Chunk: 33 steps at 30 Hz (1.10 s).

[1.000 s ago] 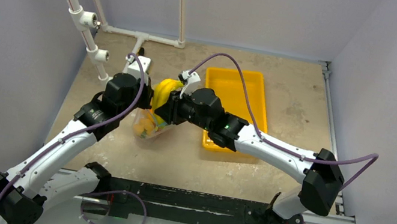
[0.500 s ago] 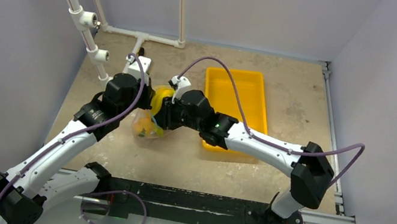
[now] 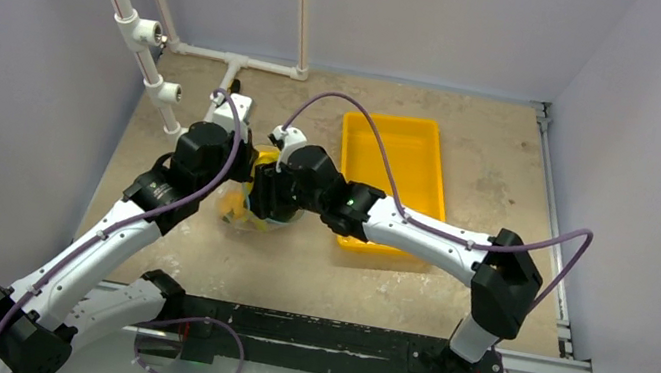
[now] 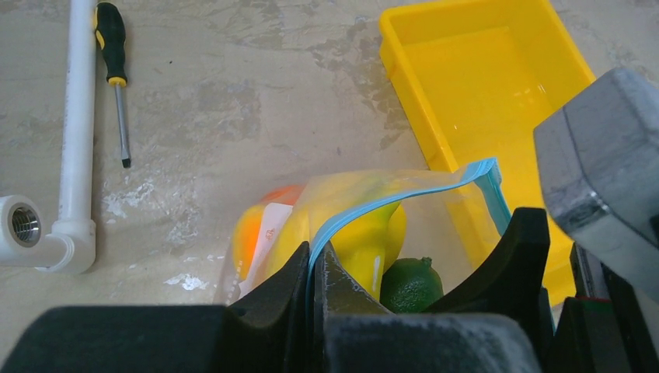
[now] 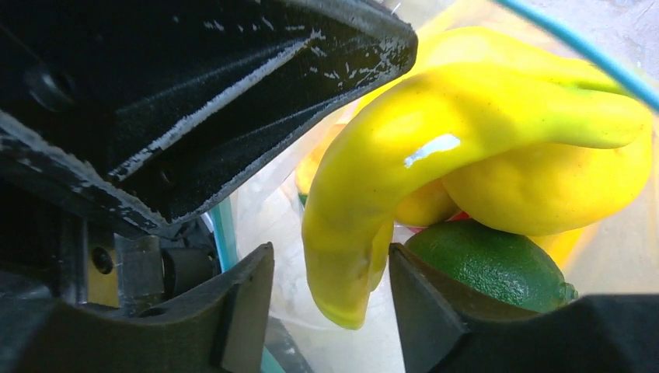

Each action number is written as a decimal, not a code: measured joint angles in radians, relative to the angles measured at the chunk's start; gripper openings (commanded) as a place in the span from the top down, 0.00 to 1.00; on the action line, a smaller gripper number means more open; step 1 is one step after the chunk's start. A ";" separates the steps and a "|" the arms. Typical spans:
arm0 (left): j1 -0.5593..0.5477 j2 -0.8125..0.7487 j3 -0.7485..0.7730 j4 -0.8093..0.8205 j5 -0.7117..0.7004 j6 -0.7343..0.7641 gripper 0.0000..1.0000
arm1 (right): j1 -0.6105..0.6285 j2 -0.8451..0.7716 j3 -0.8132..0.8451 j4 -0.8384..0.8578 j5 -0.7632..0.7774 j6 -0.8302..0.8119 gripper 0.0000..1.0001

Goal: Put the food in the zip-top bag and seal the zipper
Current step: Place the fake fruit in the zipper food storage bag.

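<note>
Currently your left gripper (image 4: 313, 268) pinches the zipper (image 4: 388, 203) of the zip-top bag (image 4: 342, 194) beside the yellow tray (image 4: 497, 78), while your right gripper's (image 5: 330, 299) jaws straddle the banana (image 5: 466, 116) tip inside its mouth, clamped or loose I can't tell.

The zip-top bag (image 4: 447, 206), clear and floppy, stands with its mouth open, one lip pinched between the closed left fingers (image 4: 276, 291). Its zipper (image 4: 388, 200), a thin teal-blue strip, rises out of that pinch and arcs away unsealed. Inside, a yellow banana (image 5: 435, 140) curves down. Its tip hangs between the spread right fingers (image 5: 416, 303), against one and apart from the other. A dark green avocado (image 5: 489, 260) lies just beside that finger, under a lemon (image 5: 559, 186). An orange piece (image 4: 252, 229) shows through the plastic beyond the left fingers.
</note>
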 measured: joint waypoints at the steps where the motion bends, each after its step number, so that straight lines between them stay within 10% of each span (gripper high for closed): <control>1: 0.000 0.000 0.000 0.000 0.000 0.000 1.00 | 0.000 0.000 0.006 -0.008 0.005 -0.001 0.35; 33: 0.000 0.000 0.000 0.005 0.001 0.000 1.00 | 0.000 -0.281 -0.024 -0.294 0.329 0.277 0.32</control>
